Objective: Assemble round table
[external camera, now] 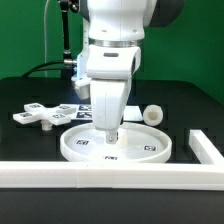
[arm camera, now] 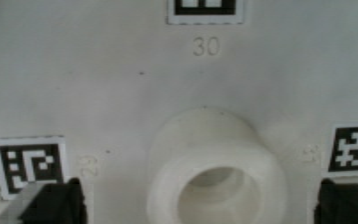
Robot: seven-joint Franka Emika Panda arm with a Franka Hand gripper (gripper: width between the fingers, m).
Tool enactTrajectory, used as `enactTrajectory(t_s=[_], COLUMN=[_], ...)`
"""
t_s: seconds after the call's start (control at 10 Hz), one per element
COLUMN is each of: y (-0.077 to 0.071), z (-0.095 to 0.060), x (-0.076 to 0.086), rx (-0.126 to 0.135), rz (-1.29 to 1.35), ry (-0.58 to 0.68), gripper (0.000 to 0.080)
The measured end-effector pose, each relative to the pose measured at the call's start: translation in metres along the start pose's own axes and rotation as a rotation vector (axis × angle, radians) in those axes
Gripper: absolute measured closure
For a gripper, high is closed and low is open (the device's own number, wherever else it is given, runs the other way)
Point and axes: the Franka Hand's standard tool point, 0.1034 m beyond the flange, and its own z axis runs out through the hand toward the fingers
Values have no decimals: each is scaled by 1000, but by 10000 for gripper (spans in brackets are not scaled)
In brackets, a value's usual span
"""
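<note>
The wide rimmed round disc [external camera: 115,145] lies flat on the black table, tags up. My gripper [external camera: 111,133] points straight down over its middle, close to the surface. In the wrist view the disc [arm camera: 140,100] fills the frame, with a raised hub and its hole [arm camera: 213,178] between my open gripper [arm camera: 202,205]. The dark fingers [arm camera: 51,202] stand on either side of the hub with gaps to it, holding nothing. The flat cross-shaped base [external camera: 40,116] lies at the exterior view's left. The short thick cylinder leg [external camera: 153,113] lies on its side behind the disc at the right.
The long white border wall [external camera: 100,176] runs along the front of the table and turns back at the exterior view's right [external camera: 206,146]. The marker board [external camera: 85,106] lies behind the disc, partly hidden by my arm.
</note>
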Motion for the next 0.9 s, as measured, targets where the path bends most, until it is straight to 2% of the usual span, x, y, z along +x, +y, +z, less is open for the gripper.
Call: enactTrajectory(t_s=[0.5, 0.6, 0.7, 0.8, 0.9], y=[1, 1, 1, 1, 1], z=[14, 14, 14, 14, 14], x=[-3, -4, -4, -4, -4], rx=[-4, -3, -3, -3, -4], rz=[4, 5, 5, 5, 5], ry=[5, 4, 4, 4, 4], gripper=[150, 270, 270, 393, 392])
